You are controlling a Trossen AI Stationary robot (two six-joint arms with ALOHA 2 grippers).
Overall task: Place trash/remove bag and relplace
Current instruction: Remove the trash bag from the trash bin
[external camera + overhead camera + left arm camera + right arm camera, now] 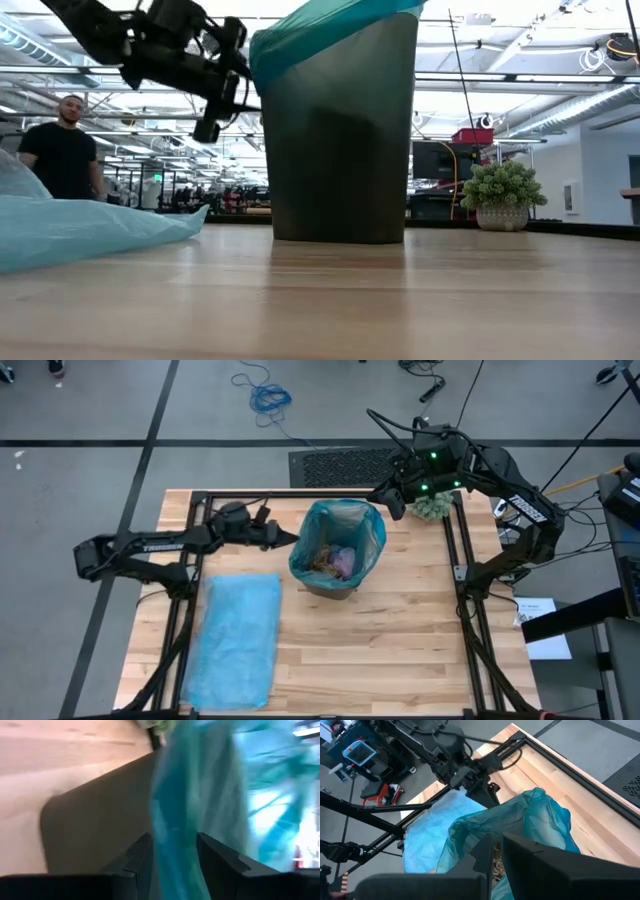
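A dark bin [340, 140] lined with a teal bag [345, 520] stands upright on the middle of the table. Trash [335, 562], brown wads and a pink piece, lies inside it. My left gripper [293, 539] is at the bin's left rim, open, with the bag's turned-over edge [175, 820] between its fingers. My right gripper [396, 500] hangs shut above the bin's far right side, touching nothing. A flat light-blue bag [237, 640] lies on the table's near left. My left gripper comes at the bin nearly level from the table's left. One finger [137, 862] is on the bin-wall side and one finger [220, 865] on the other side of the bag's overhanging edge. Whether either finger touches the bag I cannot tell.
A small green potted plant sits on the table at the far right, under the right arm. Black frame rails [462, 560] run along the table's left, right and far sides. A person [62, 150] stands in the room beyond the table.
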